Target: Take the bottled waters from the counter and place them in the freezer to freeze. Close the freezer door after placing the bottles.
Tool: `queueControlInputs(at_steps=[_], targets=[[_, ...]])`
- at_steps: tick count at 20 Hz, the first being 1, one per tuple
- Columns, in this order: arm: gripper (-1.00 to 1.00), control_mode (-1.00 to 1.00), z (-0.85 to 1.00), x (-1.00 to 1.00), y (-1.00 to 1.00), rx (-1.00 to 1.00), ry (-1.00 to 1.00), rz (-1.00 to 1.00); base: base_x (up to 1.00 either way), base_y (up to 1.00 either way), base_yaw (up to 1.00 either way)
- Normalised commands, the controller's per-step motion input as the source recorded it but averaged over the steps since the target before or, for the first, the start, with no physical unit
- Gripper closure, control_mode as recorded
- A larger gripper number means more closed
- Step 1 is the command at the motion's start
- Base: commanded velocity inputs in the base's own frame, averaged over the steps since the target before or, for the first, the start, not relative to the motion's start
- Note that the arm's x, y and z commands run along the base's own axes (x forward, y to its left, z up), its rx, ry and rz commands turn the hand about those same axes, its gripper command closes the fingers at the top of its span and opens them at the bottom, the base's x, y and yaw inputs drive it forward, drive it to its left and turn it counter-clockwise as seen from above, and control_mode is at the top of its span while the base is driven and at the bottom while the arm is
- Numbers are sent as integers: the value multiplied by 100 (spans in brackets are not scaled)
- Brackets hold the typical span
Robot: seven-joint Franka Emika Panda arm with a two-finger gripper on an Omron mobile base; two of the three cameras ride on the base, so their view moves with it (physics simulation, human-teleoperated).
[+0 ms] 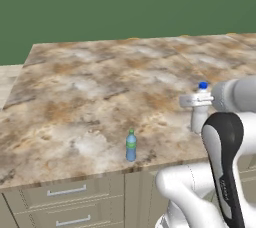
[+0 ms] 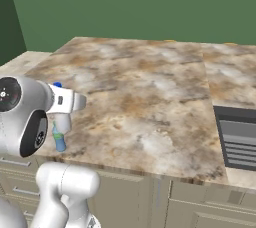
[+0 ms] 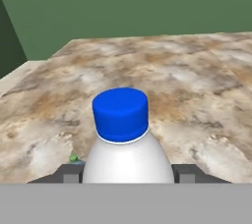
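Observation:
A whitish-clear bottled water (image 3: 127,161) with a blue cap (image 3: 120,112) stands upright between my fingertips (image 3: 71,175). My gripper (image 1: 199,101) is shut on its neck, just under the cap, near the counter's (image 1: 90,97) front right edge. From these frames I cannot tell if the bottle's base touches the stone. The same bottle (image 2: 61,122) sits below my gripper (image 2: 70,103) in the right base view. A second bottled water, blue-tinted with a green cap (image 1: 131,146), stands alone near the front edge, left of the held one. This second bottle (image 2: 59,141) is in plain view, clear of the arm.
Beige drawers with silver bar handles (image 1: 67,191) run under the counter's front edge. A dark slatted panel (image 2: 240,139) is set into the counter at the right. A green wall (image 1: 125,2) closes off the back. The marbled top spreads wide behind both bottles.

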Motion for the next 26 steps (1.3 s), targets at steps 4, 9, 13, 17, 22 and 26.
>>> queueControlInputs(at_steps=[4,9,13,17,22,26], targets=[[100,-100,0,-33,0,0,0,-2,0,0,0],[100,-100,0,-18,0,0,0,-13,0,0,0],[100,-100,0,-3,0,0,1,-25,0,0,0],[100,-100,-1,0,0,0,0,-13,0,0,0],[100,-100,0,0,0,0,0,0,0,0,0],[100,-100,-1,-3,0,0,0,0,0,0,0]])
